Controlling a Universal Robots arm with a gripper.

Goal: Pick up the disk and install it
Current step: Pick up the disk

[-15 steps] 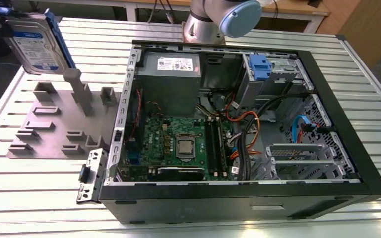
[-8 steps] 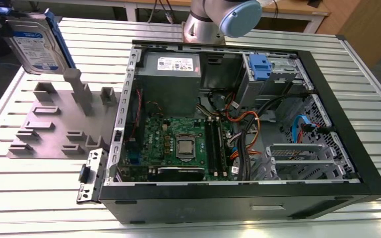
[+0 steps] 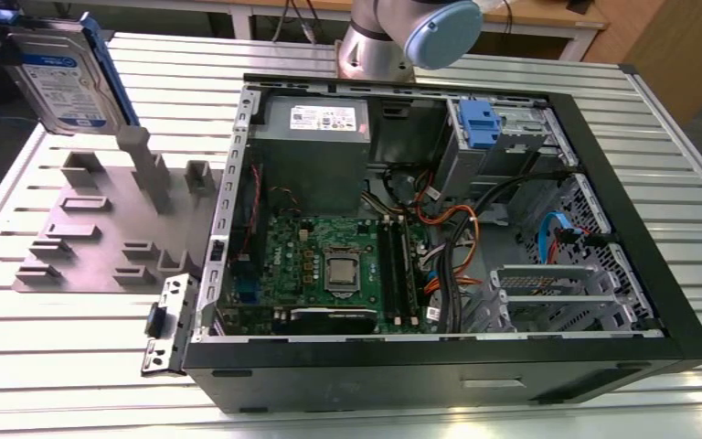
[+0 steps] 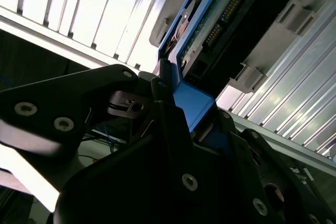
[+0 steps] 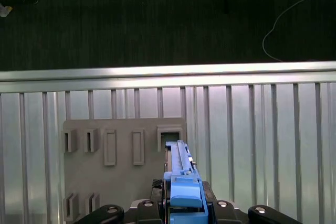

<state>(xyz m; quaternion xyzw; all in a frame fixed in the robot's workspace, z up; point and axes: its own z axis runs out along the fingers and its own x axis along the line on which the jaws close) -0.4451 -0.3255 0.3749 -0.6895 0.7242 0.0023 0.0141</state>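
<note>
Gripper (image 4: 190, 113) is clamping disk (image 3: 66, 80) by its blue frame. Disk is hanging upright, long axis vertical, over holder (image 3: 95, 229), with case (image 3: 643, 229) lying toward the exterior view's right.

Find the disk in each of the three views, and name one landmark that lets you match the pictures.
Exterior view: the disk is at the exterior view's upper left, label showing, above the grey slotted plate.
First wrist view: edge-on, clamped in the gripper, over that plate.
Second wrist view: its blue edge and circuit-board side extend from the gripper's grip.
Shared landmark: the ribbed aluminium table.
</note>
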